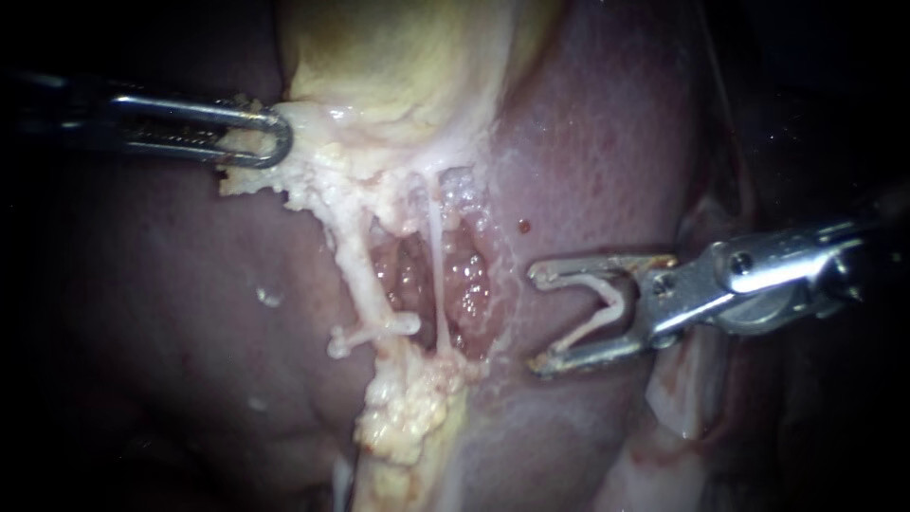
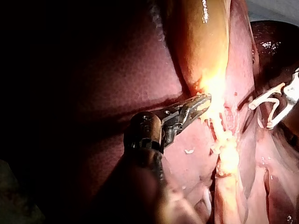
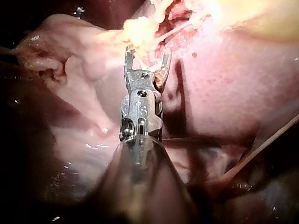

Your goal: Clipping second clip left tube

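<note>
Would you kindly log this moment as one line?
left instrument: jaws shut on fatty tissue | right instrument: clip held between jaws | clip not yet on left tube

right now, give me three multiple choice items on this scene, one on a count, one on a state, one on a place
1. How many clips sit on the left tube?
A. none
B. one
C. three

2. How do the left instrument's jaws stand?
A. open and empty
B. shut on a clip
C. shut on pale tissue beside the gallbladder

3. Where is the open clip held in the right instrument's jaws?
A. around the left tube
B. over the liver, apart from the left tube
C. against the left instrument's shaft

Answers:
1 B: a single white clip crosses the left tube.
2 C: both jaws pinch the pale tissue.
3 B: bare tissue shows between the open clip and the left tube.
</note>
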Robot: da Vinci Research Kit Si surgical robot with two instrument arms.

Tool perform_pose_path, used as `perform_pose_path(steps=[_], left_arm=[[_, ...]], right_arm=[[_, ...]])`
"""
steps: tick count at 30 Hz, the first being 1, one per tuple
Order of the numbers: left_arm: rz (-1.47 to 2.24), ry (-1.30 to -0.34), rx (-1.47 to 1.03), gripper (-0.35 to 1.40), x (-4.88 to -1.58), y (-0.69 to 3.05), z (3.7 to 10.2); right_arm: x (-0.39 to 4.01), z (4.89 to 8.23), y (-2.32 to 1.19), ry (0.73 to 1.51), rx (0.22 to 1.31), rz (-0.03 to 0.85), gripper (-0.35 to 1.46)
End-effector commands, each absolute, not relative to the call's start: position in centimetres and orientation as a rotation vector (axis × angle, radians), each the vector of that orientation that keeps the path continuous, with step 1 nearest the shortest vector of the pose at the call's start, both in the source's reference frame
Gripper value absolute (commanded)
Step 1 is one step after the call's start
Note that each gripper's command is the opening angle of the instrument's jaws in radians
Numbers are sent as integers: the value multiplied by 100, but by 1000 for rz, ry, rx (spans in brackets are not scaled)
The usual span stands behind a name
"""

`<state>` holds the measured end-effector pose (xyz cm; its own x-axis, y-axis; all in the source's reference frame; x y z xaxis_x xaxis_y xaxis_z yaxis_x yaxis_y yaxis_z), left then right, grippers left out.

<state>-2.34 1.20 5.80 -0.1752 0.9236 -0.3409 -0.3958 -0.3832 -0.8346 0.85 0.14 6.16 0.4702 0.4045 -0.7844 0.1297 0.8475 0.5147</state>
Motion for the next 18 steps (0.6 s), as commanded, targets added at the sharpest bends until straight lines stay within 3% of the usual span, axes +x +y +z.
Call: perform_pose_path(steps=[1, 7, 18], left_arm=[[1731, -734, -1080, -35, -234, 120, 579], [1727, -732, -1082, -35, -237, 117, 576], [1722, -735, -1078, -35, -237, 117, 574]], right_arm=[[90, 618, 13, 1096, 578, 198, 49], [122, 635, 11, 1163, 656, 267, 49], [152, 676, 16, 1183, 711, 283, 49]])
